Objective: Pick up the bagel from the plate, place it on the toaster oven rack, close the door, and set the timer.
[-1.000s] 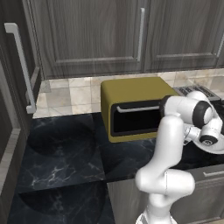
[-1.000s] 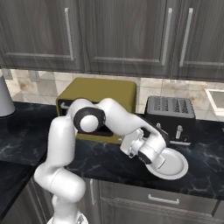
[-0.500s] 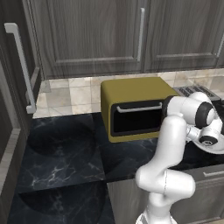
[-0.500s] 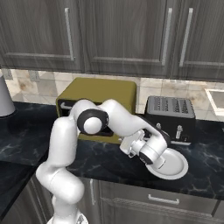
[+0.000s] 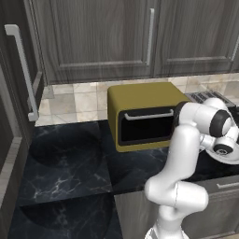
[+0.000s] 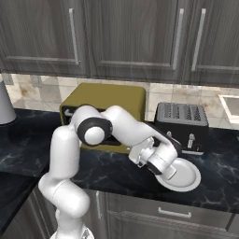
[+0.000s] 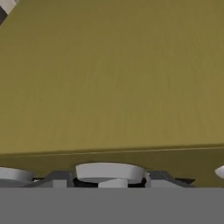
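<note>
The mustard-yellow toaster oven (image 5: 140, 100) stands on the dark counter with its glass door (image 5: 142, 130) shut and the silver handle along the door's top edge. The rack is hidden behind the door. The white plate (image 6: 186, 178) lies to the oven's right, in front of the black toaster. My gripper (image 6: 149, 156) hovers low at the plate's left rim, pointing toward the oven. Its fingers are hidden behind the hand, so its state is unclear. The bagel is hidden. In the hand view, the oven's yellow wall (image 7: 109, 74) is very close, with parts of my gripper (image 7: 109, 171) at the bottom.
A black slot toaster (image 6: 182, 123) sits right of the oven, just behind the plate. Dark cabinets hang above the tiled backsplash. A tall cabinet with a long handle (image 5: 23, 70) stands at the far left. Open dark counter (image 5: 70, 158) lies left of the oven.
My hand has sunk slightly beside the plate. The oven and the plate have not moved.
</note>
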You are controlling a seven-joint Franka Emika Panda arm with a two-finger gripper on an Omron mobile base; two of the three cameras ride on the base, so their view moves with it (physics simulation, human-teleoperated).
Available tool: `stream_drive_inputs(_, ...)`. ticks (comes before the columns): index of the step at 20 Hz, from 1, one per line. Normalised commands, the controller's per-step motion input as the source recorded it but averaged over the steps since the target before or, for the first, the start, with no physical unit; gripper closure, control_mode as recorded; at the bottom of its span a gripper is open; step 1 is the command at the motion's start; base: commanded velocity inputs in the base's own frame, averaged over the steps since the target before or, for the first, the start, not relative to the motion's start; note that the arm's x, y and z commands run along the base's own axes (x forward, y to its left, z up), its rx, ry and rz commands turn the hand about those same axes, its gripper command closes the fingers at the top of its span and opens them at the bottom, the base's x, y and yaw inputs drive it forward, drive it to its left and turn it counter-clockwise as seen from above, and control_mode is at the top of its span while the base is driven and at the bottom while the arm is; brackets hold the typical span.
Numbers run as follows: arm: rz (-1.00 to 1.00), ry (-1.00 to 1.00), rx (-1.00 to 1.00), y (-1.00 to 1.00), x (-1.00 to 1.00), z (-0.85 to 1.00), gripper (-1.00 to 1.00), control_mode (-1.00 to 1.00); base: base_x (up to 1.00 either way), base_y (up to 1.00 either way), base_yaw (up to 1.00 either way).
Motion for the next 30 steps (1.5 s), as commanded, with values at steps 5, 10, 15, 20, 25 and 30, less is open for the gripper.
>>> stream_drive_inputs(5, -0.25, 0.04, -0.06, 0.17, -0.33, 0.19, 1.00, -1.00, 0.00, 0.00, 0.00)
stream_drive_inputs(10, -0.33, 0.06, -0.03, 0.19, -0.28, 0.16, 1.00, -1.00, 0.00, 0.00, 0.00)
stream_drive_inputs(15, -0.31, 0.10, -0.03, 0.03, -0.23, 0.09, 1.00, -1.00, 0.00, 0.00, 0.00)
stream_drive_inputs(20, -0.28, 0.11, -0.04, 0.00, -0.22, 0.16, 1.00, -1.00, 0.00, 0.00, 0.00)
stream_drive_inputs(25, -0.23, 0.07, -0.06, 0.00, -0.09, 0.23, 1.00, -1.00, 0.00, 0.00, 0.00)
stream_drive_inputs(30, -0.18, 0.11, -0.03, 0.00, 0.00, 0.10, 1.00, -1.00, 0.00, 0.00, 0.00)
